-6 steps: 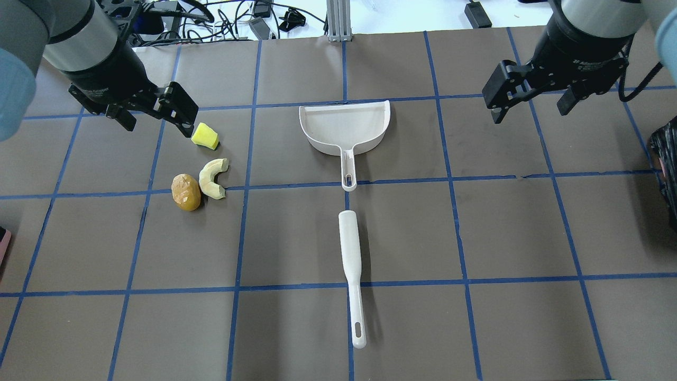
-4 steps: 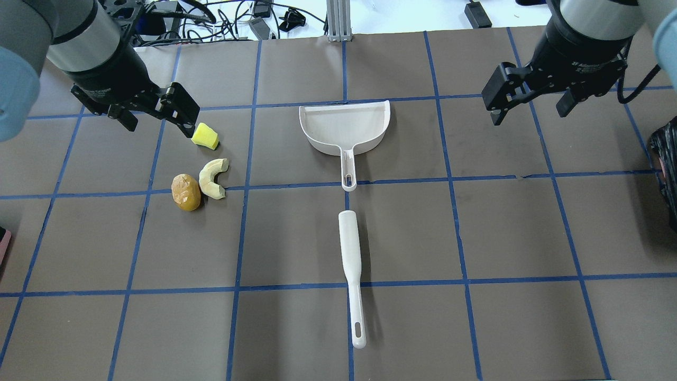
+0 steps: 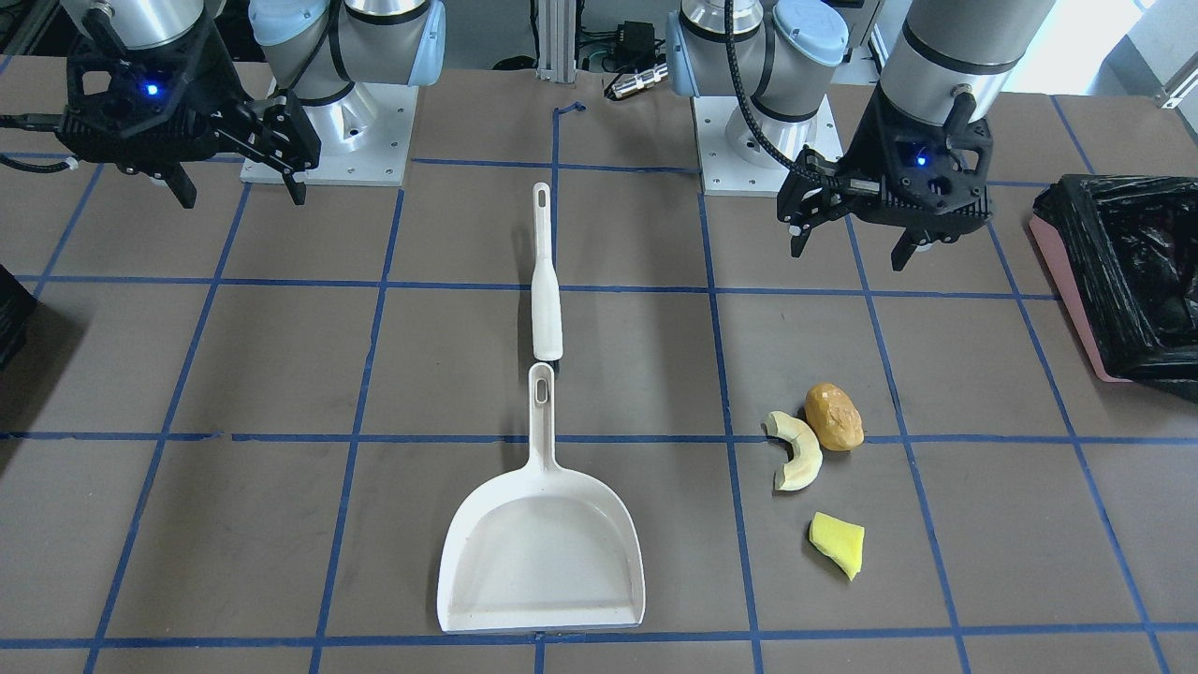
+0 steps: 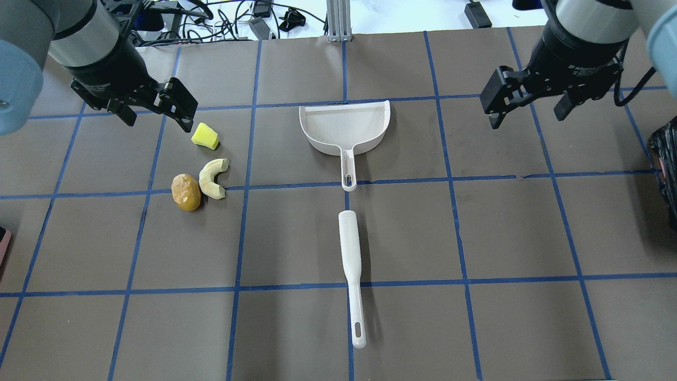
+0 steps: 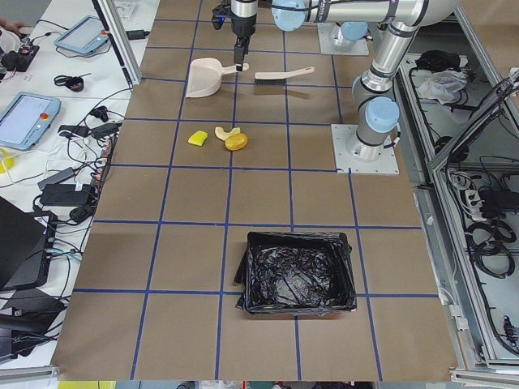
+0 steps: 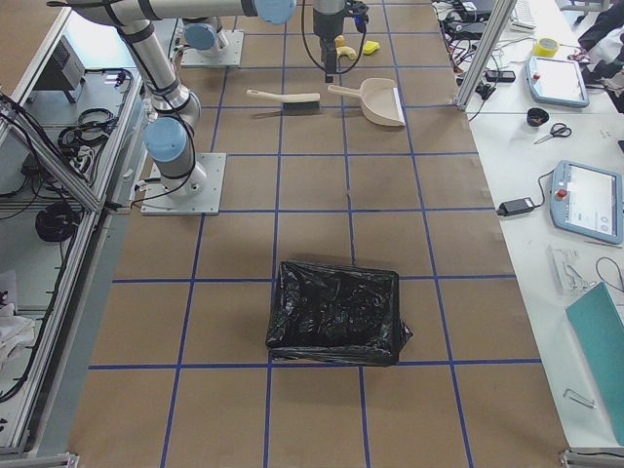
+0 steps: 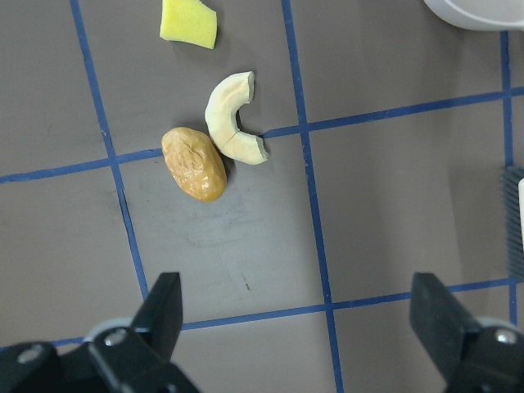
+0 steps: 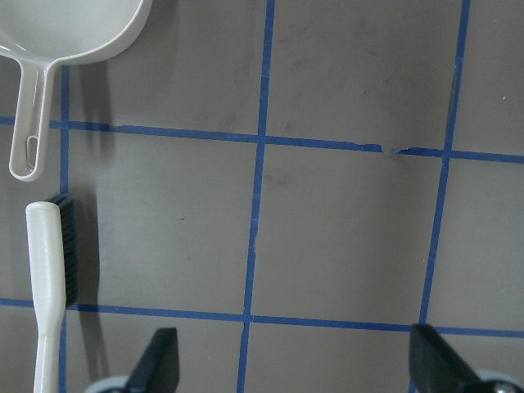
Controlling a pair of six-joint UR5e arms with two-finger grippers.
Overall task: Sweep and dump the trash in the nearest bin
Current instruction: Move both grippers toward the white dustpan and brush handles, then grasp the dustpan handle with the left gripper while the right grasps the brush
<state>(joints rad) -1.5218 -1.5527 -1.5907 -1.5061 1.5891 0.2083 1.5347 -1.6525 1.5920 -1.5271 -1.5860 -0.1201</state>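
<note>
Two tools pointing down above the table (image 4: 296, 238), left tool (image 4: 157, 121) open, right tool (image 4: 527, 119) open, both empty

dustpan (image 4: 344, 127) beyond brush (image 4: 350, 243), trash (image 4: 211, 179) left of both

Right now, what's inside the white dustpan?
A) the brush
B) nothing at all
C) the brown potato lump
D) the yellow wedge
B: the dustpan is bare inside. The yellow wedge, the brown lump and the pale rind slice all lie on the table off to one side of it, and the brush lies in line with its handle, outside it.
</note>
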